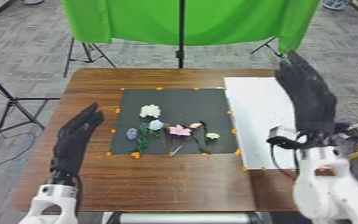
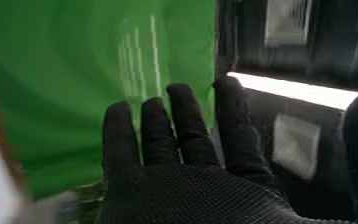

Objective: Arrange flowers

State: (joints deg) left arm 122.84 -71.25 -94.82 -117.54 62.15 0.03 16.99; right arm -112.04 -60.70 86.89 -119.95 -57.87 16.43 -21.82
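Pink flower (image 1: 180,130) prob. v. light, petals delicate; best pinched low on stem. R hand (image 1: 307,92) empty, fingers straight; L hand (image 1: 75,139) ditto.

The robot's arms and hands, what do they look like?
The arms are white and rounded, with grey bands near the wrists. The left hand and the right hand wear black fabric gloves, and up close the right glove has a finely dotted texture. Dark cables hang by the right wrist.
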